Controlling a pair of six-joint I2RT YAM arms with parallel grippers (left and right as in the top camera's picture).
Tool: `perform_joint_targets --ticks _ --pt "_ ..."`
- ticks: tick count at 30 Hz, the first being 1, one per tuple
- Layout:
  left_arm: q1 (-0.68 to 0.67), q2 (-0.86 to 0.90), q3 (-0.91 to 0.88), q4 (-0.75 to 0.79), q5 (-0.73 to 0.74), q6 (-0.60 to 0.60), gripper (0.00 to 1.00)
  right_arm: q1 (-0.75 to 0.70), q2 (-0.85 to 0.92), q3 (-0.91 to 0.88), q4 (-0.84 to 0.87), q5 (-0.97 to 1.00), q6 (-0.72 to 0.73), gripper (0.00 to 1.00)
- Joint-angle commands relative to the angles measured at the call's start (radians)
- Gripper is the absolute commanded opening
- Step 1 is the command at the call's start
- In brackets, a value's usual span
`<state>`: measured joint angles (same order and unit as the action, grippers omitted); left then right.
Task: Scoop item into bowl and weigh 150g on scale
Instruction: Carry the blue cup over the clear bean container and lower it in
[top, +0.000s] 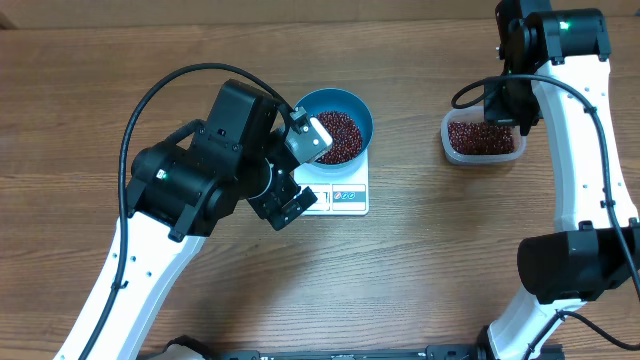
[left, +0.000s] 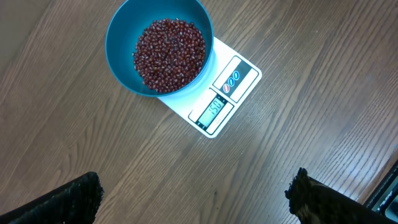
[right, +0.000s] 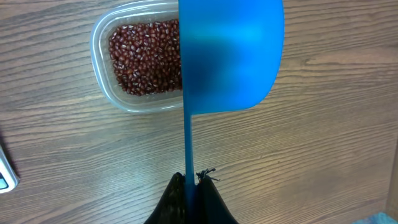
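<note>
Farther from us than the left tool, the right tool is clamped on the handle of the blue scoop, its long axis pointing far, above the tub at the right. The bowl of beans sits on the scale, well apart to the left. We judge the left tool, spread wide and empty, is nearer to it, with nothing between.

left pincer spread wide | right pincer pinched shut
</note>
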<state>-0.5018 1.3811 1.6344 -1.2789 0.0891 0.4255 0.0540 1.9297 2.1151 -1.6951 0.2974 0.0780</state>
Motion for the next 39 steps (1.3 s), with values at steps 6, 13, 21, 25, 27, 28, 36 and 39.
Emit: perform_joint_targets --ticks 6,13,21,25,27,28,36,39 --pt "0.004 -0.007 0.019 0.0 -0.003 0.0 0.99 -0.027 -0.032 0.032 0.01 -0.237 0.039 0.04" --pt "0.004 -0.007 0.019 0.0 -0.003 0.0 1.0 -0.082 -0.031 -0.003 0.013 -0.343 0.129 0.04" --pt "0.004 -0.007 0.019 0.0 -0.003 0.0 1.0 -0.111 -0.031 -0.063 0.03 -0.423 0.249 0.04" --pt "0.004 -0.007 0.02 0.0 -0.003 0.0 1.0 -0.111 -0.031 -0.108 0.055 -0.439 0.289 0.04" --pt "0.004 -0.007 0.019 0.0 -0.003 0.0 0.99 -0.111 -0.031 -0.122 0.084 -0.467 0.289 0.04" --pt "0.004 -0.007 0.019 0.0 -0.003 0.0 1.0 -0.111 -0.031 -0.128 0.101 -0.484 0.29 0.04" --pt "0.004 -0.007 0.019 0.0 -0.003 0.0 0.99 -0.111 -0.031 -0.154 0.164 -0.497 0.345 0.04" --pt "0.004 -0.007 0.019 0.0 -0.003 0.0 1.0 -0.111 -0.031 -0.183 0.165 -0.498 0.346 0.04"
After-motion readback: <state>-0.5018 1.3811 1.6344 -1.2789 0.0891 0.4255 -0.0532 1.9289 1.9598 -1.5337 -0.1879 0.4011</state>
